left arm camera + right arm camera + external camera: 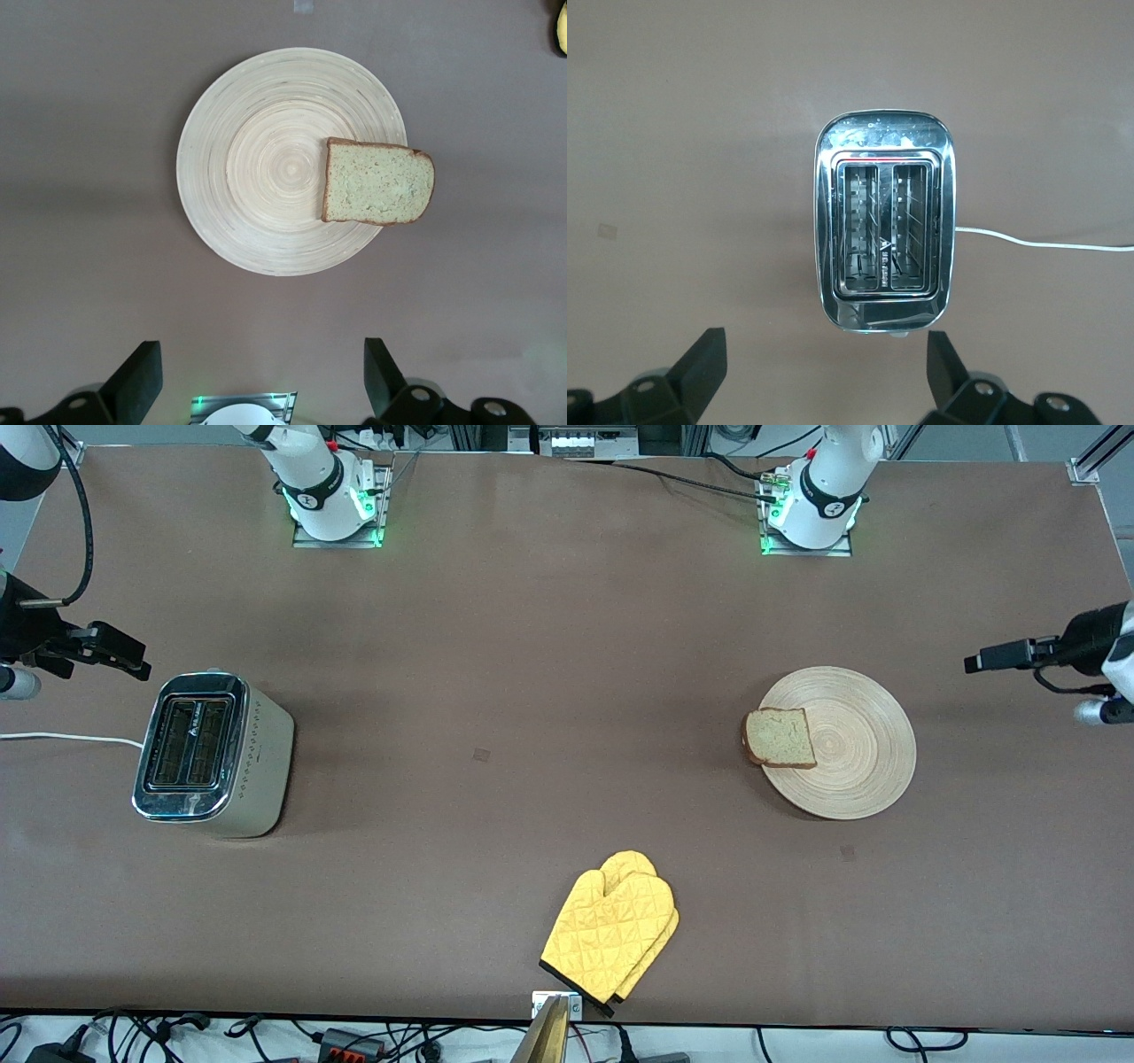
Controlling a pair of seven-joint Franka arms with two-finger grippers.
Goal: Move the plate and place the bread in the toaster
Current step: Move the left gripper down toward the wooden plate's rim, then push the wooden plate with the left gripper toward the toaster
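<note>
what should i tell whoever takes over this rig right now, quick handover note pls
Left gripper: open, empty, up in the air at the left arm's end of the table, moving.
Right gripper: open, empty, up near the toaster at the right arm's end.
Plate: on the table toward the left arm's end.
Bread: flat on the plate, overhanging the rim on the toaster's side.
Toaster: upright, both slots empty, white cord trailing off the table's end.
Yellow oven mitt: near the front edge, untouched.
Done: nothing yet.
Left: move the plate, put the bread in a slot.
</note>
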